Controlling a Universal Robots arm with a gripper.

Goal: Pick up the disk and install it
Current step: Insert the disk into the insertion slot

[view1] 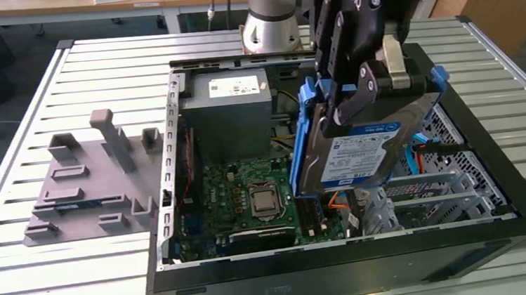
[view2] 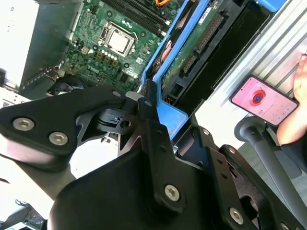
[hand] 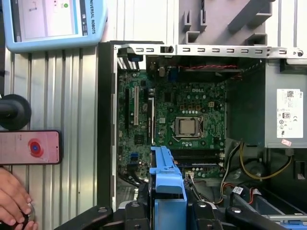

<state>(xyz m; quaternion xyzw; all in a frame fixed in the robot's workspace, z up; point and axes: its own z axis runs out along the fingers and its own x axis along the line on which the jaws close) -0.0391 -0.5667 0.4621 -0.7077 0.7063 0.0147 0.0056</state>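
My gripper [view1: 378, 89] is shut on the disk [view1: 358, 157], a silver hard drive with a white-and-blue label and a blue carrier frame. It hangs steeply tilted over the open computer case [view1: 347, 253], above the drive bay [view1: 445, 189] on the exterior view's right. In the second wrist view the disk's blue frame [view2: 168, 117] runs out from the black fingers [view2: 146, 108]. In the first wrist view the disk's blue frame edge [hand: 165, 182] sticks out over the motherboard [hand: 182, 120].
A grey metal box with a white sticker [view1: 227, 115] fills the case's rear corner. A grey fixture plate [view1: 88, 189] lies on the slatted table at the exterior view's left. A phone [hand: 29, 147], a person's hand [hand: 12, 196] and a blue tablet [hand: 48, 21] lie beside the case.
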